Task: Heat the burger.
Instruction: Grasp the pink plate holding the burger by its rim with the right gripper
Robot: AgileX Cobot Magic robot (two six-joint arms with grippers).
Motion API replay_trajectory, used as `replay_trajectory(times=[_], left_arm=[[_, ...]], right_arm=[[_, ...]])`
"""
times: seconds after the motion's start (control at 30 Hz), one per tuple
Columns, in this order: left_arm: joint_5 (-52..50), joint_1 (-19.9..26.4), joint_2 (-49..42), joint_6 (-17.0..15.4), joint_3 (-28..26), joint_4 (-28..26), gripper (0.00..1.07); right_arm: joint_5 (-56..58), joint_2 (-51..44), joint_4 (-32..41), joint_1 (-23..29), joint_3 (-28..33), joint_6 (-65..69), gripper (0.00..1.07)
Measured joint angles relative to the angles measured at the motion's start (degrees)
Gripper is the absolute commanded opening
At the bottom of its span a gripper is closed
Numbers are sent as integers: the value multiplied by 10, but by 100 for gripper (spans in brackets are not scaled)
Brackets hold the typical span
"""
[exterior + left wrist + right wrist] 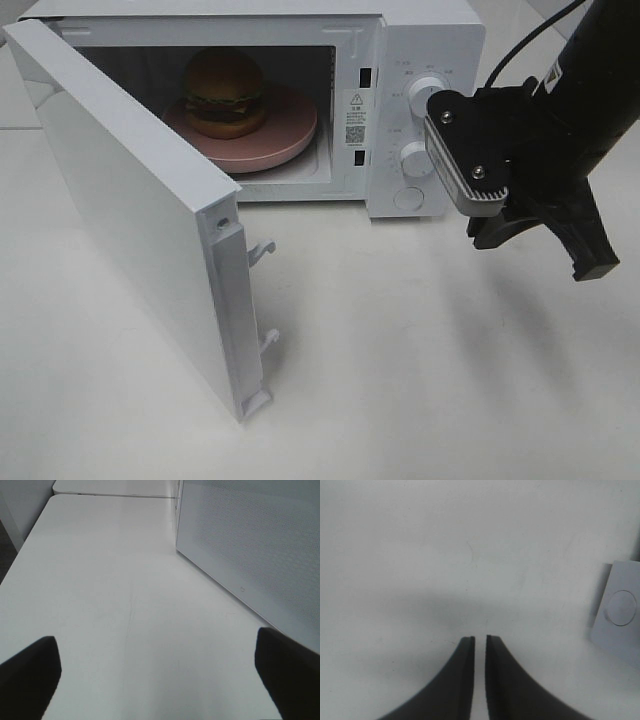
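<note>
Exterior high view: burger [224, 92] sat on pink plate [292, 130] inside microwave [430, 30], door [130, 220] standing wide open. Left hand [157, 675] spread apart, empty, low over worktop [110, 580] outside door. Right hand [479, 645] nearly together, holding nothing, beside control panel [395, 125]. Risk: glancing push could leave door unlatched or shove microwave, so no heating.

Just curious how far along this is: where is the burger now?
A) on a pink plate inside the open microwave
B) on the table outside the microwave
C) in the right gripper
A: the burger sits on the pink plate inside the microwave, whose door stands open.
</note>
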Motion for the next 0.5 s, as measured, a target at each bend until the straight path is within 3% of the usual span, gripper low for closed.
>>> replay_trajectory(times=[0.03,0.07,0.13,0.17,0.2,0.27,0.3,0.37,0.5], left_arm=[[0,0,0,0,0,0,98],[0,0,0,0,0,0,98],[0,0,0,0,0,0,98],[0,0,0,0,0,0,98],[0,0,0,0,0,0,98],[0,0,0,0,0,0,98],[0,0,0,0,0,0,98],[0,0,0,0,0,0,98],[0,0,0,0,0,0,98]], right_arm=[[-5,0,-6,5,0,-1,25],[-15,0,-21,17,0,-1,38],[-23,0,-28,25,0,-1,44],[-40,0,-37,37,0,5,59],[-40,0,-37,37,0,5,59],[-73,0,-41,50,0,28,80],[-73,0,-41,50,0,28,80],[-98,0,-45,58,0,46,92],[-117,0,-50,66,0,57,94]])
